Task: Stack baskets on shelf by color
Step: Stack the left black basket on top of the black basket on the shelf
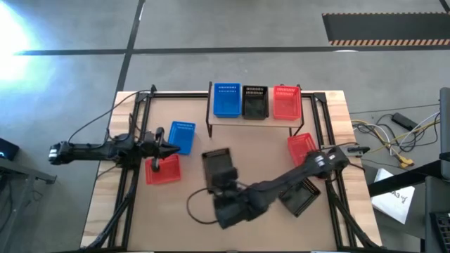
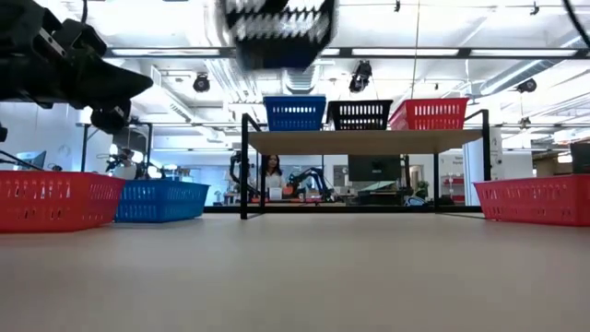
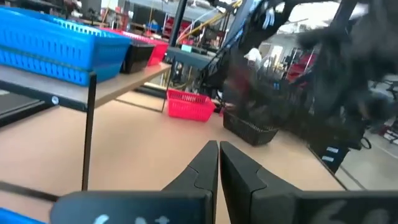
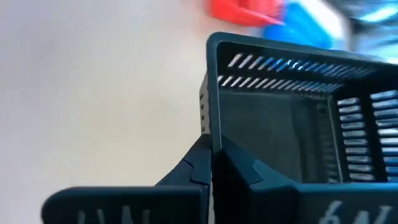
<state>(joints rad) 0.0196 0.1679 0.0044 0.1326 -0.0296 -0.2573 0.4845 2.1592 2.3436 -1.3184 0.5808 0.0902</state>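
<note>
Across the wooden table (image 1: 105,204), the shelf (image 1: 254,121) stands at the far middle, light plank on thin black legs, bearing a blue basket (image 1: 226,100), a black basket (image 1: 255,102) and a red basket (image 1: 286,102) side by side. Loose on the table: a blue one (image 1: 182,136) and a red one (image 1: 164,169) near the left, another red (image 1: 304,147) and another black (image 1: 301,196) on the right. All are shallow mesh rectangles. The right gripper (image 4: 210,163) is clamped on the rim of a further black basket (image 1: 218,167), raised off the table. The left gripper (image 3: 218,163), fingers pressed together, grasps nothing, between the loose blue and red baskets.
</note>
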